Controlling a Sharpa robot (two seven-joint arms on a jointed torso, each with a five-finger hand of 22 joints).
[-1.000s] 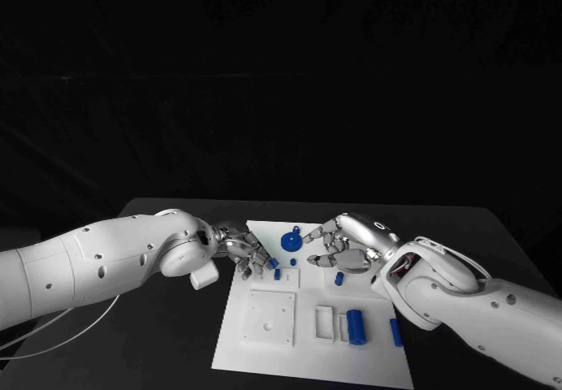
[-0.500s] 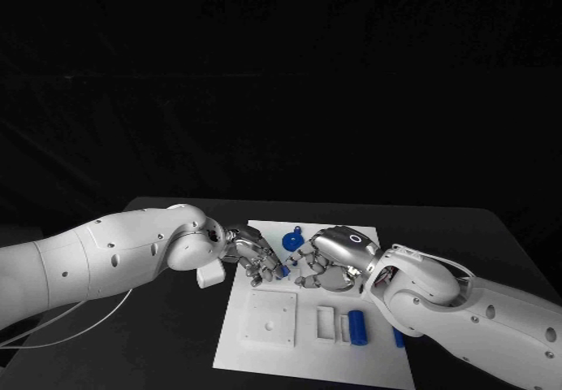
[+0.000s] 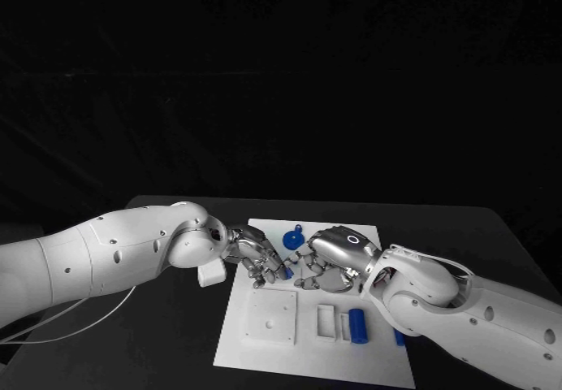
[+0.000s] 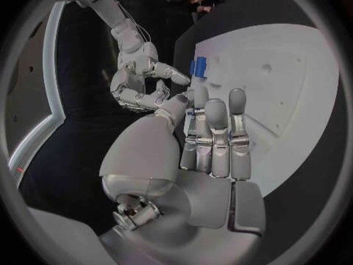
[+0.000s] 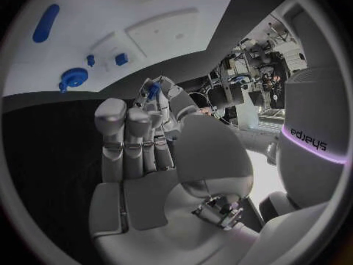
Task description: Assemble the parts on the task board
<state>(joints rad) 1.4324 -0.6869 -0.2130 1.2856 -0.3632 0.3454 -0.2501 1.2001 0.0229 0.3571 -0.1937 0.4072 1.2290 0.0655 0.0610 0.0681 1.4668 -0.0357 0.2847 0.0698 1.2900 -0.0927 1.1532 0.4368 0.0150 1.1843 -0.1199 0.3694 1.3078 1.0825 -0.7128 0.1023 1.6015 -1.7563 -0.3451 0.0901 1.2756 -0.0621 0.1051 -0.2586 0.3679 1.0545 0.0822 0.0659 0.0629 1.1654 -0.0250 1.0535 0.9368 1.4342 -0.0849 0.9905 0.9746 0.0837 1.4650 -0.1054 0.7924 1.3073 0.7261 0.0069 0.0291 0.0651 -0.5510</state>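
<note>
Mid-handover: left hand [image 3: 260,258] pinching small blue peg [image 4: 199,68] at fingertips, right hand [image 3: 325,264] just beside, fingers apart, empty. Next: careful regrasp or seating into task board [image 3: 352,361].

The flat white rectangular task board [image 3: 264,357] lies mid-table. Above its far half the left silver hand [image 3: 256,253] and right silver hand [image 3: 322,264] meet, seemingly touching. A round blue disc part [image 3: 291,240] sits farther back; a blue cylinder part [image 3: 357,326] lies nearer, right.
</note>
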